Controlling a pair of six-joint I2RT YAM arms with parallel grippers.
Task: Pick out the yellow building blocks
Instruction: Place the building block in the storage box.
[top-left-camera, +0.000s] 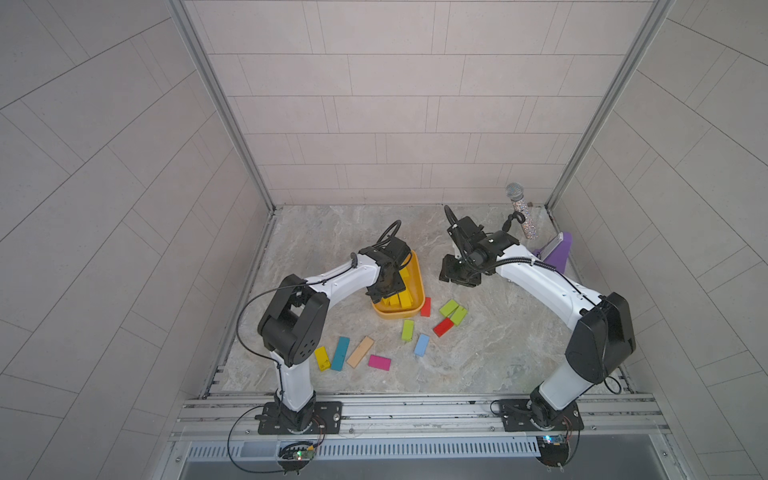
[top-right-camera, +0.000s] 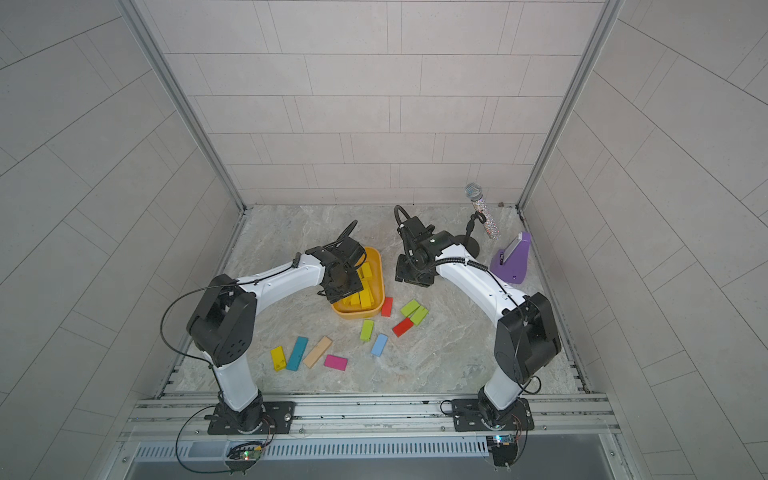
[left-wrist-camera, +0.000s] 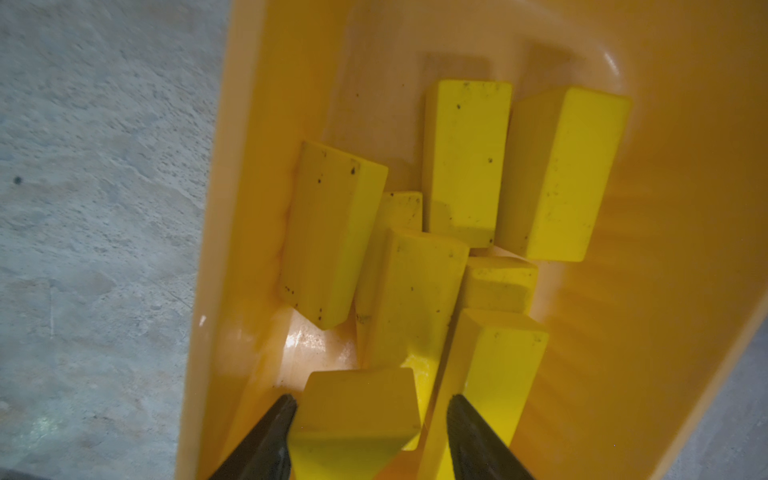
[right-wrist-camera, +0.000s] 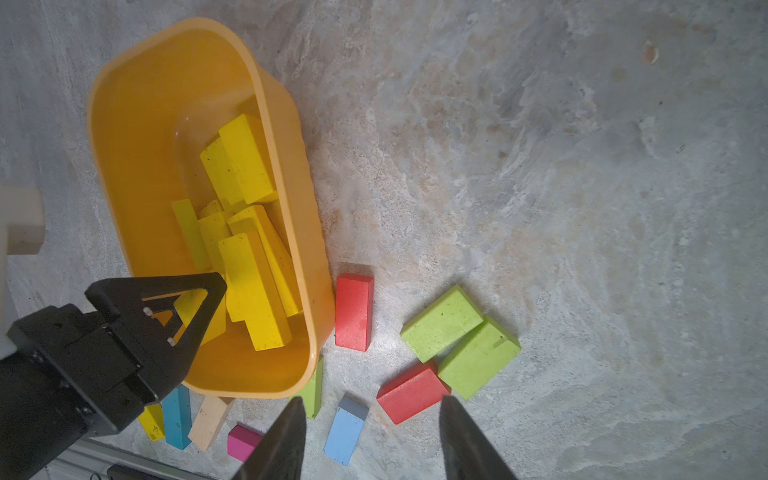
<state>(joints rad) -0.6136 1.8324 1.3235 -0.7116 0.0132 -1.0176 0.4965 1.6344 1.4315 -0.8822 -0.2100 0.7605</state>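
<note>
1. Fingers (left-wrist-camera: 270, 436) of the left gripper (left-wrist-camera: 370, 401) stand apart inside the orange-yellow tub (left-wrist-camera: 266, 166), with their tips down among the pile.
2. Between them lies one yellow block (left-wrist-camera: 357, 415). It sits close against one finger with a clear gap to the other, so it is not clamped. Whether it rests on the pile cannot be told.
3. The other yellow building blocks (right-wrist-camera: 249, 286) are heaped in the tub, crossing and leaning on one another, mostly toward the end where the left gripper is.
4. A lone yellow block (top-left-camera: 322, 358) lies flat on the table outside the tub and well apart from it. It is farther from the tub than the teal block (top-left-camera: 340, 353), the tan block (top-left-camera: 360, 351) and the magenta block (top-left-camera: 379, 362).
5. The right gripper (right-wrist-camera: 372, 400) hovers over the table near the tub, its fingers apart with nothing between them.
6. A red block (right-wrist-camera: 354, 307) lies just beside the tub's wall. Two lime-green blocks (right-wrist-camera: 442, 322) touch each other a little farther from the tub.
</note>
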